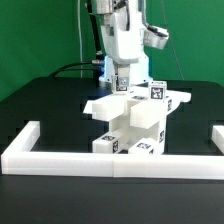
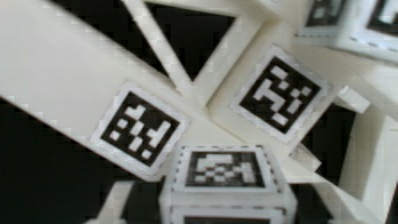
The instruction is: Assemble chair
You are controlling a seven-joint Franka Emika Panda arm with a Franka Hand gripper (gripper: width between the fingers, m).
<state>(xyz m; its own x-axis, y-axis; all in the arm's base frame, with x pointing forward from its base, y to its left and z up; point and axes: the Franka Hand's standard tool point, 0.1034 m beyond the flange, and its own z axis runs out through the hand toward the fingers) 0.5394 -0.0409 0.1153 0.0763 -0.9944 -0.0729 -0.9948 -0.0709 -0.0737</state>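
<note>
The chair (image 1: 132, 122) stands as a blocky white structure of tagged slabs and posts in the middle of the black table. My gripper (image 1: 122, 82) reaches down onto its back part, at the exterior view's left of a tagged top block (image 1: 156, 93). In the wrist view a square white post with a tag on its end (image 2: 221, 170) sits between my fingers (image 2: 128, 192), and the gripper (image 2: 222, 198) is shut on it. Beyond it lie slanted white chair slabs with two large tags (image 2: 139, 128) (image 2: 281, 92). How the post meets the structure below is hidden.
A long low white border wall (image 1: 110, 160) runs along the front, with short side pieces at the exterior view's left (image 1: 24, 136) and right (image 1: 215, 136). Cables hang behind the arm, in front of a green backdrop.
</note>
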